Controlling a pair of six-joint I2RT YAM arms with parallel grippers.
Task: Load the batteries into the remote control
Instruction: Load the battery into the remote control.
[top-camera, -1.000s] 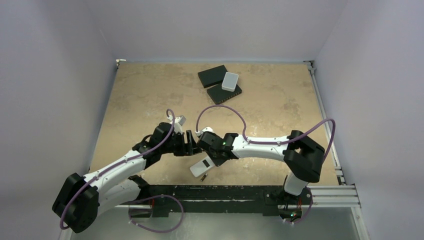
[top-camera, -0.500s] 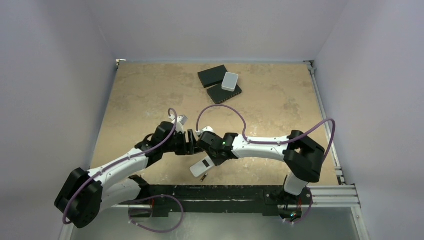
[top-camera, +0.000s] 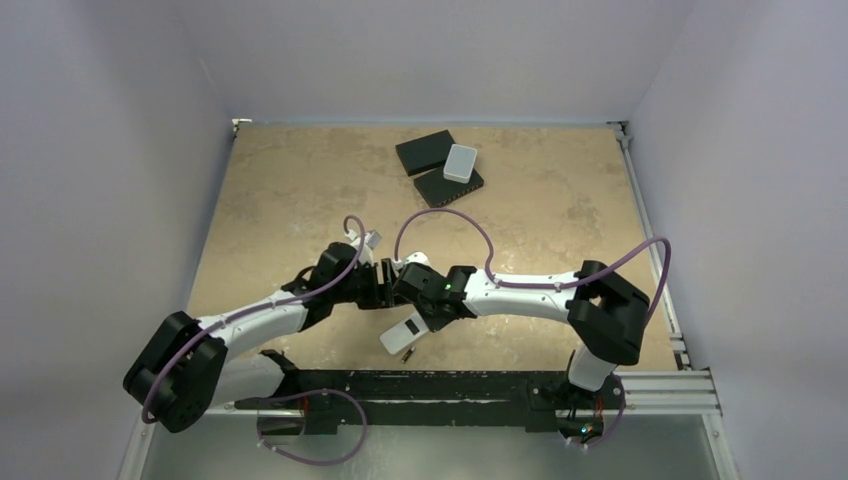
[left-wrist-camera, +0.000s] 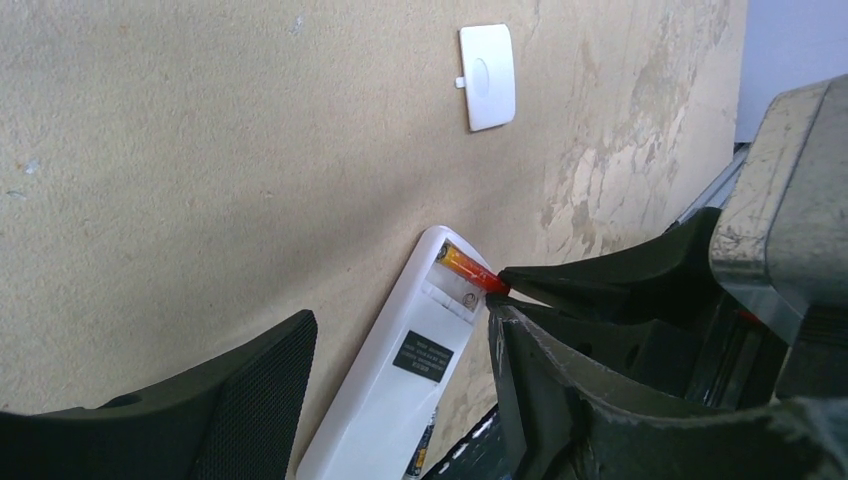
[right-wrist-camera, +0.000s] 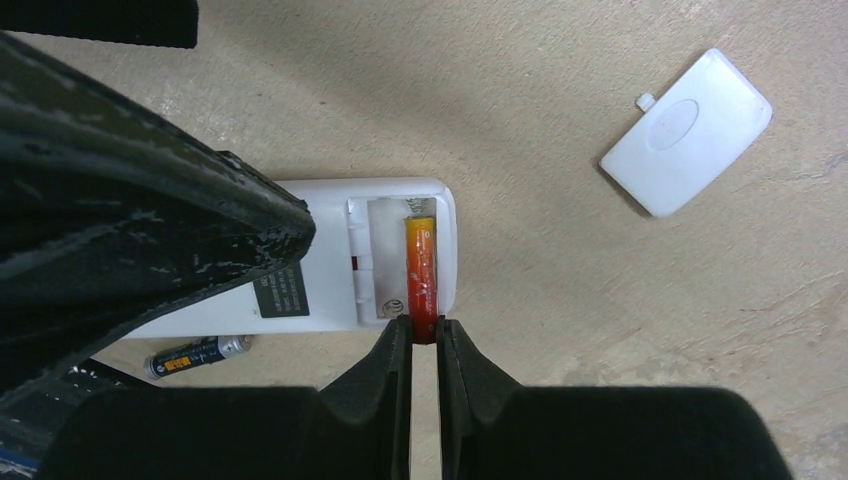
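Note:
The remote control (right-wrist-camera: 335, 290) lies back up near the table's front edge, its battery recess open. It also shows in the left wrist view (left-wrist-camera: 400, 390) and from above (top-camera: 403, 333). My right gripper (right-wrist-camera: 425, 335) is shut on one end of the red-orange battery (right-wrist-camera: 420, 265), whose other end reaches slanting into the recess. The left wrist view shows that battery (left-wrist-camera: 463, 266) too. The dark battery (right-wrist-camera: 195, 355) lies on the table beside the remote. My left gripper (left-wrist-camera: 398, 325) hangs open just above the remote, holding nothing.
The remote's white battery cover (right-wrist-camera: 688, 130) lies loose on the table a short way off. Two black flat boxes (top-camera: 425, 151) and a pale grey box (top-camera: 460, 162) sit at the back. The black base rail (top-camera: 450, 385) runs just in front of the remote.
My left arm has shifted slightly right, bringing its open gripper a little closer to the right gripper over the remote. The right gripper and the battery have not moved.

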